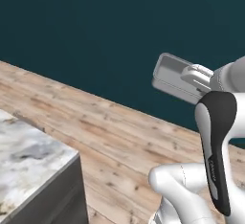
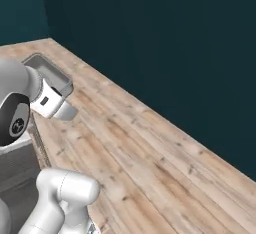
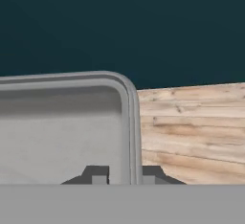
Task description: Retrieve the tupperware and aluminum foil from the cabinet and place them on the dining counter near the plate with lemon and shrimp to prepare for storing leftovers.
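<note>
Tupperware: you've got the tupperware (image 3: 62, 127) up in the air, carried clear of the wood floor (image 2: 150, 143); in the left base view it sits high at the right (image 1: 168, 74), open side facing the camera, long axis tipped.
Grip: your hand (image 3: 120, 174) is pinched tight on one side wall of the tupperware, one fingertip (image 3: 98, 175) inside the rim and one outside. That rim pinch is why the container hangs off to one side of the hand rather than centred under it.
Hand in base views: hand (image 1: 194, 78) reaches in from the right, over the container's edge; in the right base view the hand (image 2: 52, 103) sits at the near end of the container (image 2: 50, 73).
Stage: looks like transit, my read only. Container is out of the cabinet, not yet set down.
Surroundings: dark teal wall (image 1: 95, 27) ahead, plank floor below, corner of a marble surface (image 1: 28, 156) at lower left of the left base view. Can't tell if that's the dining counter.
Risk: thin-wall pinch on a light, opaque grey box, so you could see it swing or slip if the arm moves sharply; keep it level on approach.
Next: needs a drive or swing toward the plate, then a low release.
</note>
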